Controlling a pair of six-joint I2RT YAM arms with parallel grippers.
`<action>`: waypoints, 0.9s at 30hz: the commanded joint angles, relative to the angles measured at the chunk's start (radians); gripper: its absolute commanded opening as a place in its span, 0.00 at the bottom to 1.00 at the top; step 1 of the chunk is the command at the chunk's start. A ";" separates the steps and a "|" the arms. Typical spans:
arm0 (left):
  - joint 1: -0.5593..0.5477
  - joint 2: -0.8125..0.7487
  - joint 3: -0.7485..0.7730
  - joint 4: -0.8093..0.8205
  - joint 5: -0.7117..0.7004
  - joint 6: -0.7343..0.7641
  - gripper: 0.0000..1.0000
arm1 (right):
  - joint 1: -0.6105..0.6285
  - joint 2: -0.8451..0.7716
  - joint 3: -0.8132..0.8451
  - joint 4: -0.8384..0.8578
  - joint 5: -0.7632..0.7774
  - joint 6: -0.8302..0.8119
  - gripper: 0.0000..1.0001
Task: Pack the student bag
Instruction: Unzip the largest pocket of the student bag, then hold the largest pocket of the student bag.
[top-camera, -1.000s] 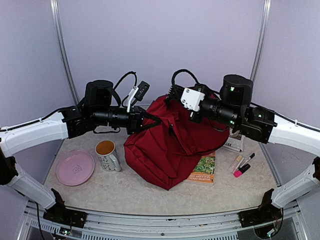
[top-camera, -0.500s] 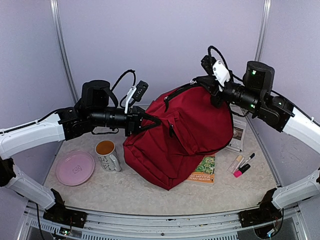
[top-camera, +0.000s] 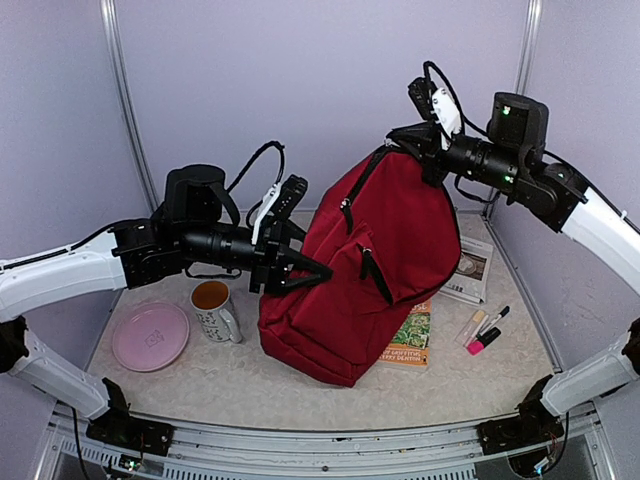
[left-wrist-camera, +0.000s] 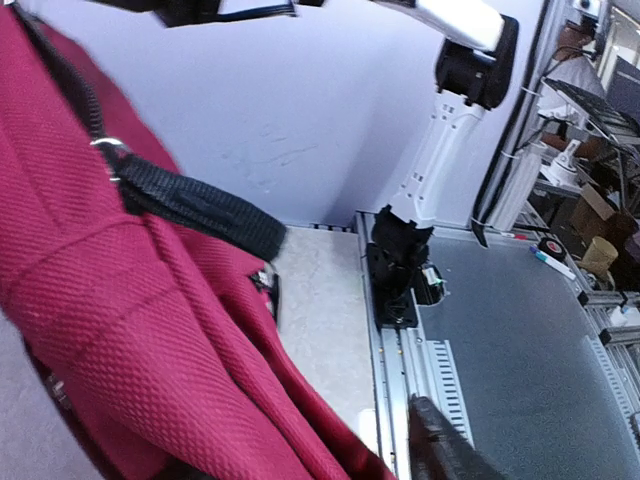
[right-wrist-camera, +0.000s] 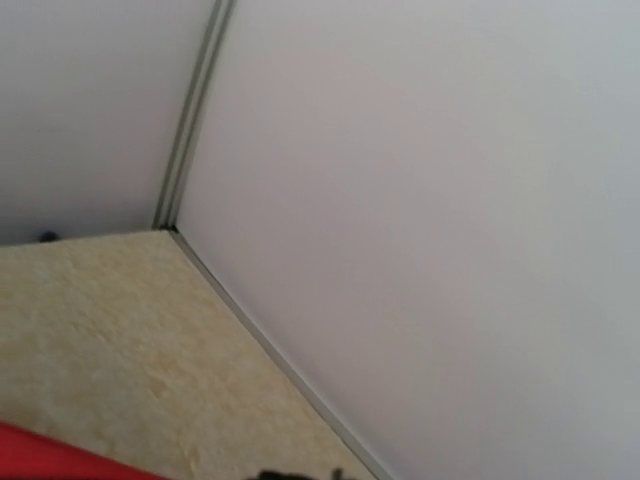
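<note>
The student bag (top-camera: 370, 270), dark red with black straps and zippers, stands nearly upright on the table, hung by its top. My right gripper (top-camera: 408, 150) is shut on that top, high at the back right. The right wrist view shows only wall, tabletop and a sliver of the bag (right-wrist-camera: 40, 455). My left gripper (top-camera: 308, 258) stands open against the bag's left side, holding nothing. In the left wrist view the bag's red fabric (left-wrist-camera: 120, 330) and a black strap (left-wrist-camera: 200, 210) fill the left. One dark finger (left-wrist-camera: 440, 450) shows at the bottom edge.
A mug (top-camera: 213, 308) and a pink plate (top-camera: 150, 335) sit at the front left. A green and orange book (top-camera: 412, 335) lies partly under the bag. A printed booklet (top-camera: 470, 268) and markers (top-camera: 485, 328) lie at the right.
My right gripper has risen toward the back right, pulling the bag's top up so the bag stands upright. My left gripper has opened and let go of the bag's left side.
</note>
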 joint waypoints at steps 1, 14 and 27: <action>-0.038 -0.058 0.018 -0.035 0.035 0.126 0.68 | -0.010 0.039 0.096 0.044 -0.109 0.021 0.00; -0.041 0.012 0.361 -0.256 -0.439 -0.105 0.99 | 0.058 -0.010 0.021 0.120 -0.233 0.118 0.00; -0.055 0.179 0.487 -0.256 -0.464 -0.123 0.53 | 0.145 -0.080 -0.117 0.221 -0.244 0.177 0.00</action>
